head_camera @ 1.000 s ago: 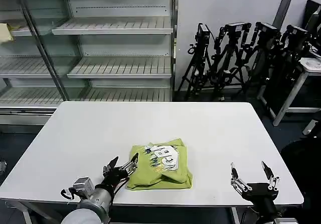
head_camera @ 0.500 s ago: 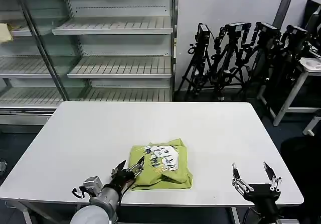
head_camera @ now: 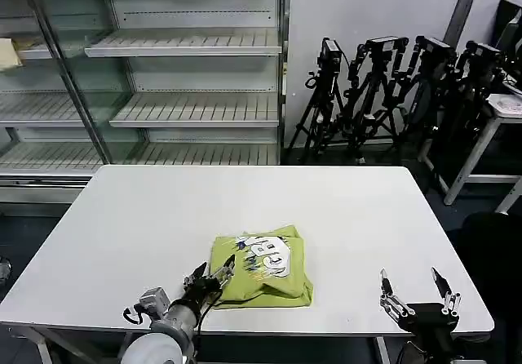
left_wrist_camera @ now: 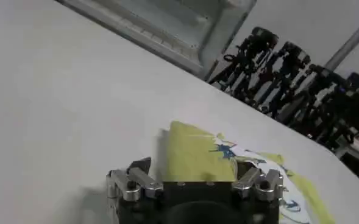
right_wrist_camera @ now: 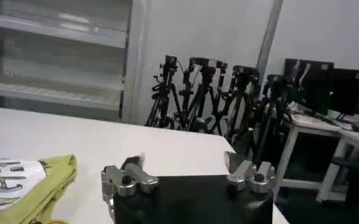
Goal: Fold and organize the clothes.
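head view, left gripper (head_camera: 215,276) lower at t-shirt (head_camera: 263,268) edge, right gripper (head_camera: 415,292) staying in place, both jaws apart

Bright, even overhead light; soft shadows on the table (head_camera: 342,217) (faint ones), and the left wrist view is blurred.

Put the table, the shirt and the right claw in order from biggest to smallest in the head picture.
1. Table, biggest by far.
2. Shirt, folded near the front edge.
3. Right claw, open, smallest, though it sits closest to the camera.
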Tool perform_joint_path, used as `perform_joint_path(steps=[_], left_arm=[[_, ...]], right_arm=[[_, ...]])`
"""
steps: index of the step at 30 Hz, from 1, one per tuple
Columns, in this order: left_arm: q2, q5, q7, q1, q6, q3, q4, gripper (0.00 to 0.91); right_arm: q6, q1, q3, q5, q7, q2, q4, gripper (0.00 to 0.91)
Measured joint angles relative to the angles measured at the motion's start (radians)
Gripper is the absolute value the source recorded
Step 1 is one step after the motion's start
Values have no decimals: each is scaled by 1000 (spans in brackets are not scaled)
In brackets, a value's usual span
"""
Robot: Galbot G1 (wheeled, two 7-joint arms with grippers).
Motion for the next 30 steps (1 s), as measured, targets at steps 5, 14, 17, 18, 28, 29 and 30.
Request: perform_joint_path(steps=[5,14,17,18,28,29,30], left_arm=[[-20,-32,-6,-15,-8,-2,20,907],[-54,-113,-23,-24,-24,-3,32,725],[-65,-146,-29,-22,-24,1,31,554],[-68,-155,-29,-21,-25,4,31,504],[-78,-221,-46,-30,-40,5,49,20],[-79,-227,-47,-30,-41,5,49,20],[-81,-231,-48,-29,-42,5,50,20]], right_arm=[[0,-9,0,-5,0,6,0,907],[1,-21,-1,-17,1,19,0,907],[1,-22,-3,-21,2,23,0,907],[0,-23,-3,-22,2,25,0,907],[-1,-30,-5,-30,3,31,0,907],[-1,-30,-5,-31,3,31,0,907],[-1,-31,-5,-31,3,31,0,907]])
